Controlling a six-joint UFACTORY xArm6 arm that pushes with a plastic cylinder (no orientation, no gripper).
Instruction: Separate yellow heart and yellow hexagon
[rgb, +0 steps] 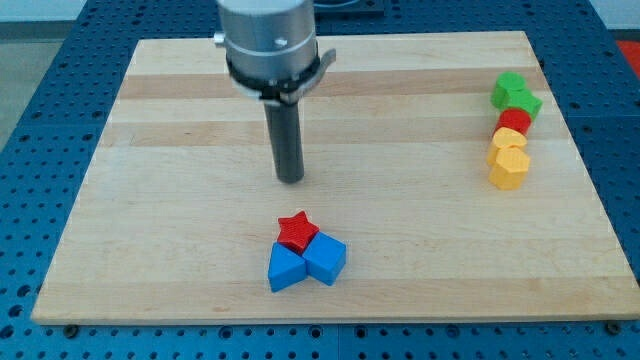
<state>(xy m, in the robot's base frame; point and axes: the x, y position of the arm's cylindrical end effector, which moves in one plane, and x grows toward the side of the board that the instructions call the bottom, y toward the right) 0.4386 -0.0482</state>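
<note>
The yellow heart (509, 140) and the yellow hexagon (509, 167) sit touching each other near the view's right edge of the wooden board (180, 220), heart above hexagon. My tip (290, 179) is near the board's middle, far to the left of both yellow blocks and a little above the red star (296, 230).
A red block (515, 121) touches the heart from above, and a green block (515, 95) sits above that. A red star rests against two blue blocks (288, 268) (325, 258) near the view's bottom centre. Blue perforated table surrounds the board.
</note>
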